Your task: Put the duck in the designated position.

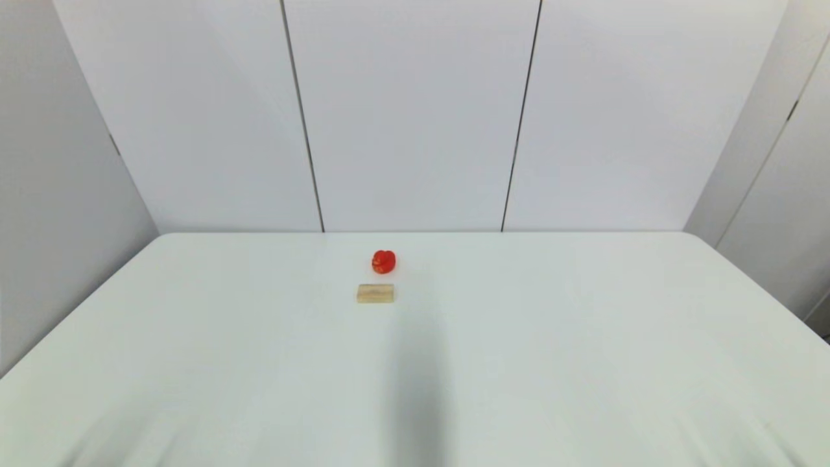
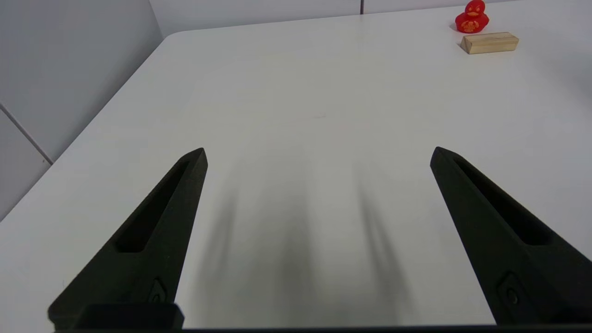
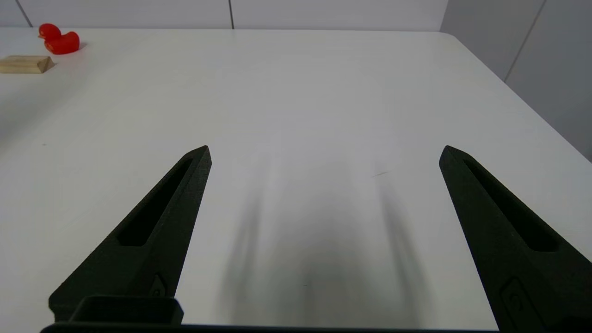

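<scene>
The red duck (image 1: 384, 261) stands on the white table near its far middle, just behind a tan wooden block (image 1: 375, 294). Both wrist views catch the pair far off: duck (image 2: 471, 17) behind block (image 2: 489, 43), and duck (image 3: 58, 40) behind block (image 3: 24, 64). My left gripper (image 2: 319, 155) is open low over bare tabletop near the front left, nothing between its fingers. Over the front right of the table my right gripper (image 3: 326, 152) is also open and holds nothing. Neither arm shows in the head view. The designated position has no mark that I can pick out.
The white table (image 1: 583, 337) has a rounded far edge against grey wall panels. Its left edge (image 2: 92, 125) lies close to the left gripper and its right edge (image 3: 532, 111) close to the right gripper. A soft shadow falls on the tabletop in front of the block.
</scene>
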